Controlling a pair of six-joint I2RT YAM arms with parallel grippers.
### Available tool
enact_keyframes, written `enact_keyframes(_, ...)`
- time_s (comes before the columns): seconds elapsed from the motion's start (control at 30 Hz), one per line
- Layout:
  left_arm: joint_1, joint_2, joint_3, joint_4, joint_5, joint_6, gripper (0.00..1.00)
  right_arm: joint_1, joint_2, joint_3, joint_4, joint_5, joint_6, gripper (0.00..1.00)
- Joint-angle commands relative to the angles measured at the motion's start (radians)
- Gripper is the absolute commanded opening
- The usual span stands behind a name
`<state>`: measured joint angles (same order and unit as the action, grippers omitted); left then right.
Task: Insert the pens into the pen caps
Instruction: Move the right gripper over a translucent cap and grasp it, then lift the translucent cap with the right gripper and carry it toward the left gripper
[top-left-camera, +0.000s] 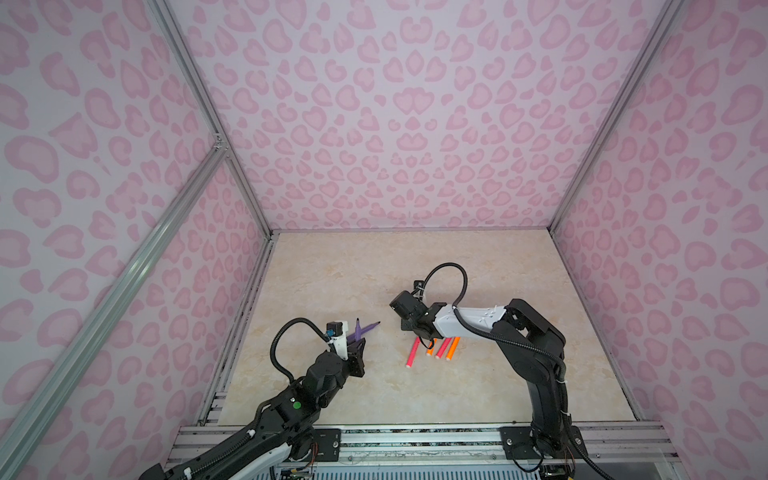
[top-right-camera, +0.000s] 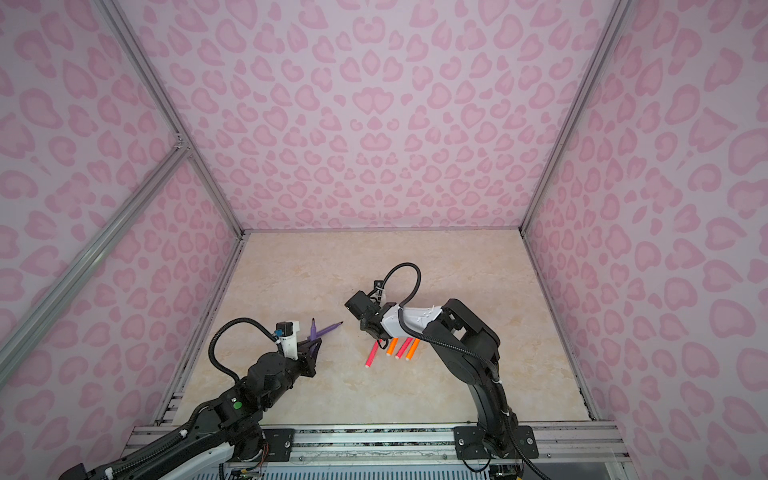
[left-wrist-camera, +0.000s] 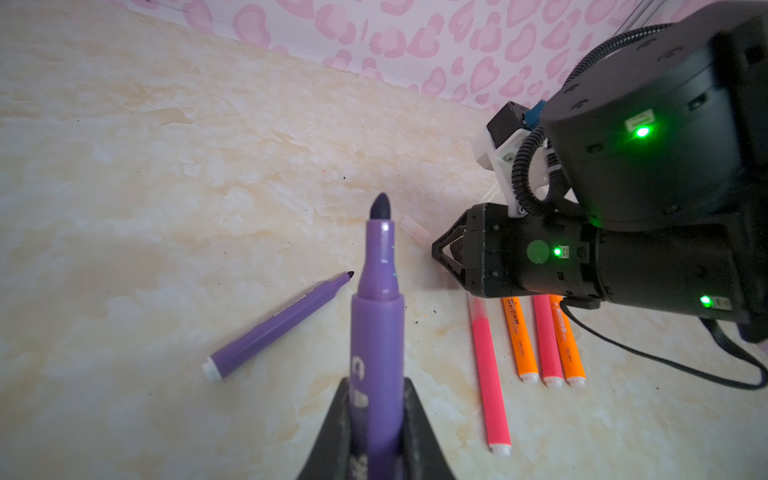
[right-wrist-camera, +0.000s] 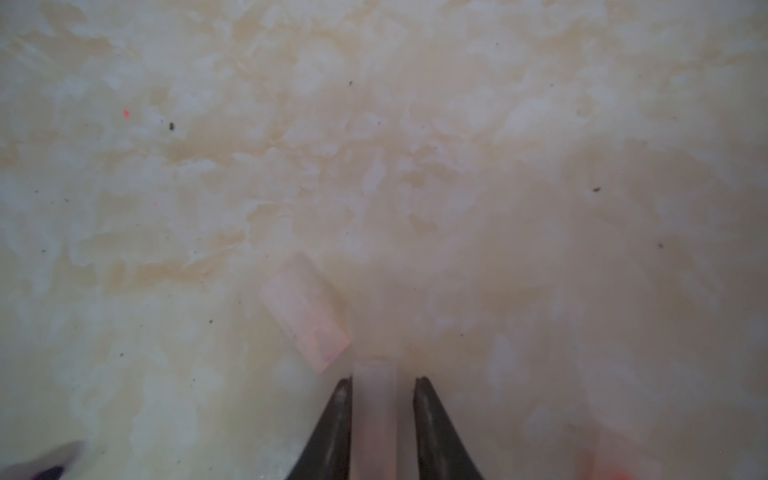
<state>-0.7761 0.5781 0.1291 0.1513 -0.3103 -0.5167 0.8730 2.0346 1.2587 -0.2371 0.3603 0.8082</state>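
Observation:
My left gripper (left-wrist-camera: 377, 382) is shut on a purple pen (left-wrist-camera: 377, 332) that sticks out ahead of it, dark tip first, seen in both top views (top-left-camera: 357, 328). A second purple pen (left-wrist-camera: 278, 324) lies on the table beside it. My right gripper (right-wrist-camera: 382, 380) points down at the table with a clear pen cap (right-wrist-camera: 376, 399) between its jaws. The cap touches one finger and a thin gap shows at the other. Another clear cap (right-wrist-camera: 305, 307) lies slanted just beyond. Two pink pens (left-wrist-camera: 488, 365) and two orange pens (left-wrist-camera: 519, 336) lie side by side under the right wrist.
The beige marble table (top-left-camera: 478, 374) is walled in by pink patterned panels (top-left-camera: 395, 124) at the back and on both sides. An aluminium rail (top-left-camera: 415, 440) runs along the front edge. The right arm's cable (left-wrist-camera: 665, 361) hangs low over the orange pens.

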Motion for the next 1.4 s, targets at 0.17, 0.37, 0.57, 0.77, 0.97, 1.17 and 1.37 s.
enact_keyframes(0.17,0.001,-0.003,0.009,0.007,0.004,0.007,0.03,0.006,0.016,0.005,-0.018,0.026,0.000,0.24)
enact_keyframes(0.37,0.001,-0.004,0.008,0.006,0.005,0.007,0.03,0.005,0.024,0.013,-0.027,0.029,0.002,0.29)
enact_keyframes(0.57,0.001,-0.006,0.008,0.006,0.010,0.007,0.03,0.005,0.020,0.007,-0.021,0.029,0.002,0.22)
enact_keyframes(0.77,-0.001,0.000,0.003,0.030,0.051,0.037,0.03,0.005,-0.009,-0.026,0.001,0.049,0.015,0.17)
enact_keyframes(0.97,-0.002,0.021,-0.005,0.107,0.203,0.077,0.03,0.005,-0.113,-0.112,0.065,0.062,0.039,0.12)
enact_keyframes(1.17,-0.054,0.147,0.036,0.173,0.300,0.104,0.03,0.037,-0.353,-0.304,0.195,0.108,0.056,0.10)
enact_keyframes(1.37,-0.134,0.269,0.073,0.266,0.305,0.092,0.03,0.085,-0.593,-0.478,0.341,0.148,0.051,0.07)
